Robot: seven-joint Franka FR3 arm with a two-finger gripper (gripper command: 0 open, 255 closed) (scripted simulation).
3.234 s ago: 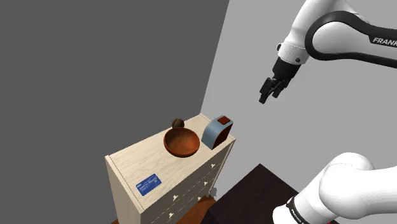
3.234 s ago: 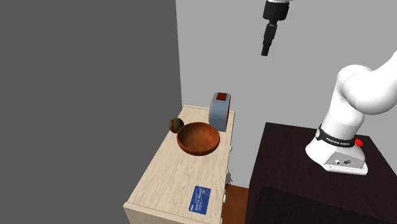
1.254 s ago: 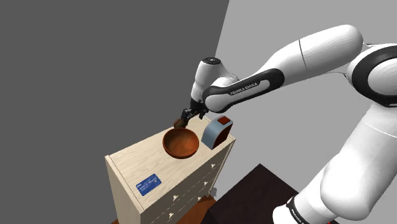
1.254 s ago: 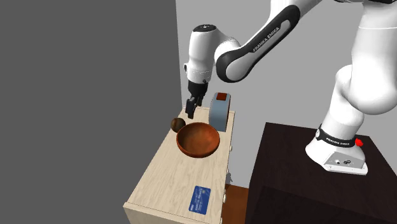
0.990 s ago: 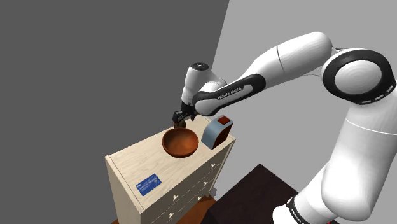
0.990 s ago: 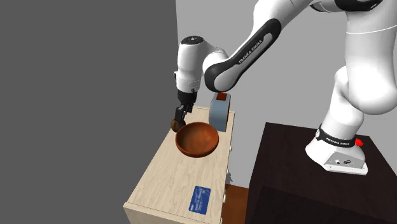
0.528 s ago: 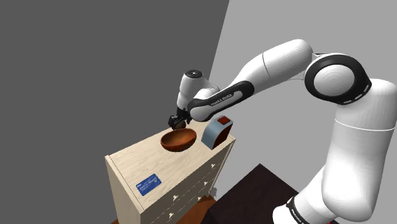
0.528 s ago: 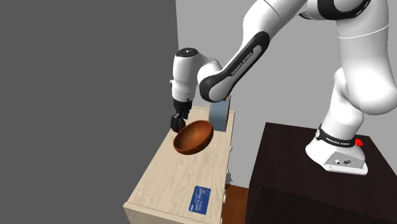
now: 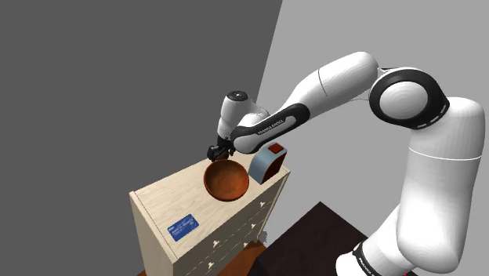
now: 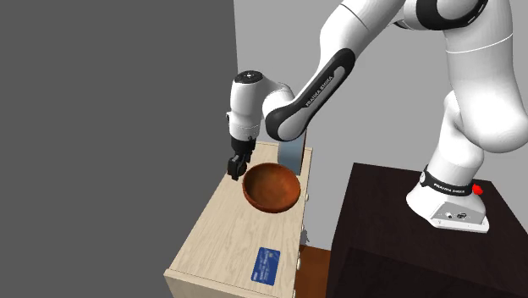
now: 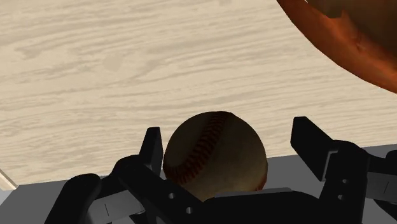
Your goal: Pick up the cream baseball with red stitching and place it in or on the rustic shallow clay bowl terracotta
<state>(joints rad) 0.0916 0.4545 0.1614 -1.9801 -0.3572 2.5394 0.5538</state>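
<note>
A brownish-cream baseball with red stitching (image 11: 215, 156) lies on the light wooden dresser top (image 9: 168, 200), behind the bowl. My gripper (image 11: 232, 149) is low over it and open. The ball sits between the fingers: one finger (image 11: 153, 149) is against it, the other (image 11: 312, 143) stands apart. In the shoulder view the gripper (image 9: 217, 152) is at the back rim of the terracotta bowl (image 9: 227, 180). The bowl (image 10: 271, 186) is tipped, its opening facing partly sideways, and its rim (image 11: 343, 38) is close beside the gripper (image 10: 236, 166).
A blue-grey block with a red top (image 9: 268, 162) stands at the dresser's back corner beside the bowl. A blue card (image 10: 267, 264) lies near the dresser's front edge. My dark stand (image 10: 406, 245) is beside the dresser. Grey walls rise behind.
The arm swung in from high up and came down around the ball. In the last half second the bowl was nudged and tipped, shifting toward the blue-grey block.
</note>
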